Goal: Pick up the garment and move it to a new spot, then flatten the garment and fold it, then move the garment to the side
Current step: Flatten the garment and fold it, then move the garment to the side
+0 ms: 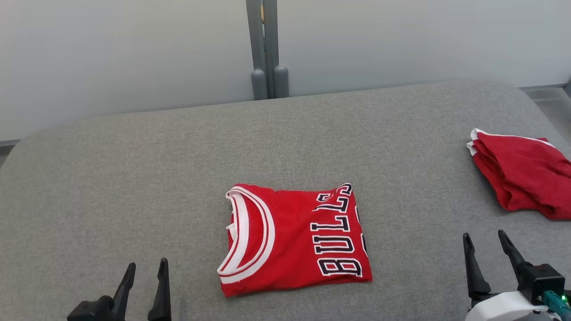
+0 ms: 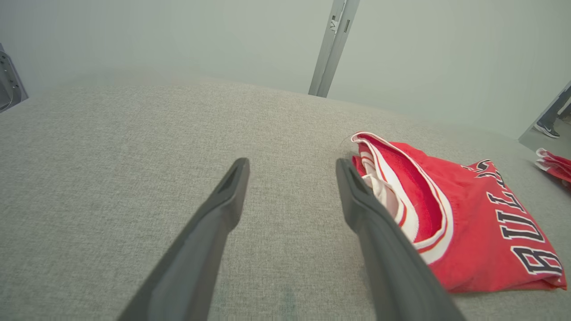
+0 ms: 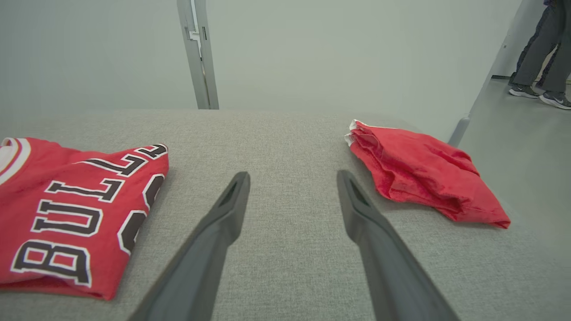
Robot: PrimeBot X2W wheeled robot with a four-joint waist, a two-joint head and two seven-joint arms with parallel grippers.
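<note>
Two tools are held spread open, empty: left tool, right tool | folded red jersey is laid flat on the counter between them | second red garment is seen just beyond the right tool

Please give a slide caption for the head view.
Folded red jersey on grey surface, left tool and right tool open.

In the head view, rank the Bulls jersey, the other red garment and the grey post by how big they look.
Largest: Bulls jersey.
Next: other red garment, partly cut by the picture's edge.
Smallest: grey post, but it stands farther back, so that is only its look.
</note>
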